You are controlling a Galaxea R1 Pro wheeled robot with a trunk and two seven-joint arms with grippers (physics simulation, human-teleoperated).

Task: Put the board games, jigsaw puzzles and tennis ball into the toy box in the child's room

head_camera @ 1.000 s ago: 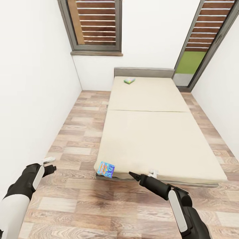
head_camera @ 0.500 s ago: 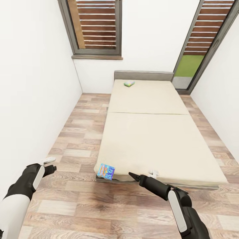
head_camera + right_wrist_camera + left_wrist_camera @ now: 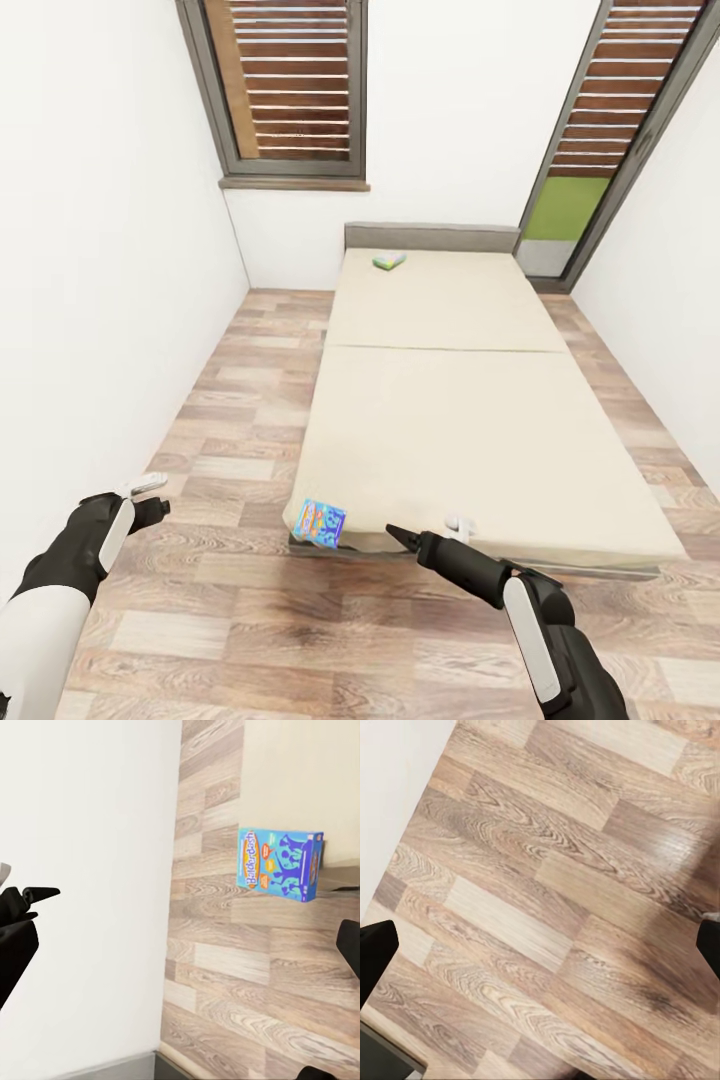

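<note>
Here, wood-plank floor [image 3: 250, 600] between white walls; beige bed [image 3: 450, 420] ahead; left gripper [image 3: 540, 945] and right gripper [image 3: 187, 937] both spread, empty

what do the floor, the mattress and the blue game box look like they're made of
Floor: wood planks or wood-look laminate, with visible grain, staggered boards and a slight sheen. Mattress: matte beige fabric or foam, plain, with one seam across it. Blue game box: probably printed cardboard, flat-sided with sharp edges and colourful graphics, seen close in the right wrist view.
</note>
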